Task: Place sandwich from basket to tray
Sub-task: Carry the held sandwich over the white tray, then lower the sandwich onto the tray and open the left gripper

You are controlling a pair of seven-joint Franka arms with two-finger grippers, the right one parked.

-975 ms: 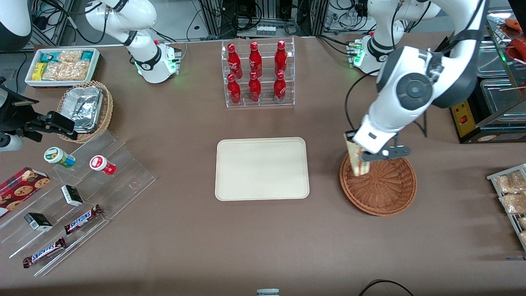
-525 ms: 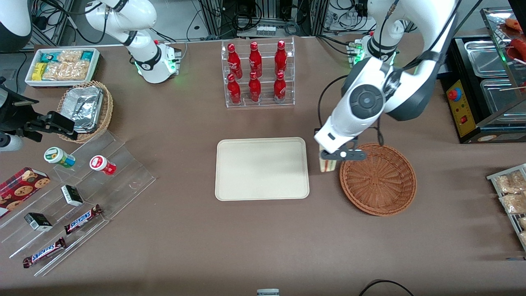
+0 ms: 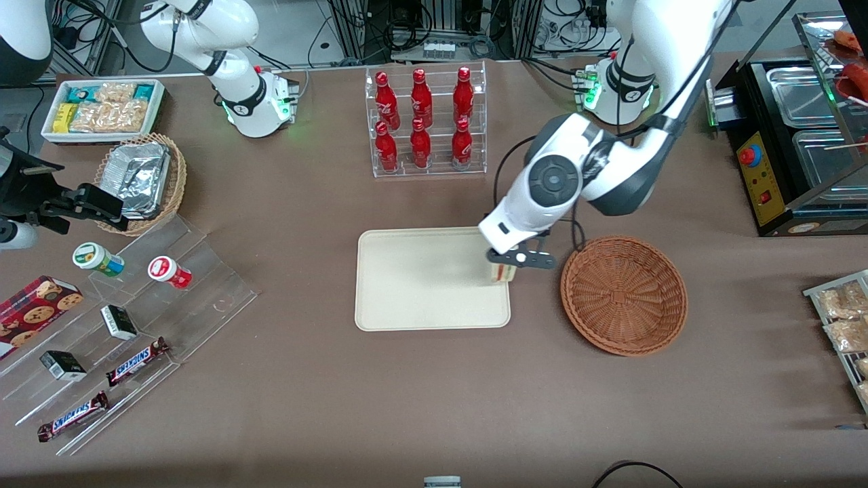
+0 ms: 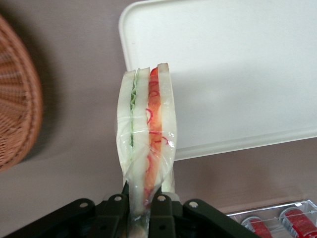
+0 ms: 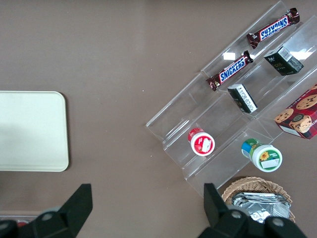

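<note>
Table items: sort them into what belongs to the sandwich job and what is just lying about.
Job:
sandwich, clamped in the gripper above the tray's edge
tray
basket, holding nothing

Lying about:
red bottles in a clear rack
Snickers bars
cookie box
foil trays

The gripper (image 4: 144,210) pinches the wrapped sandwich (image 4: 146,144), which hangs over the tray's (image 4: 237,74) rim, with the basket (image 4: 17,104) nearby.
</note>
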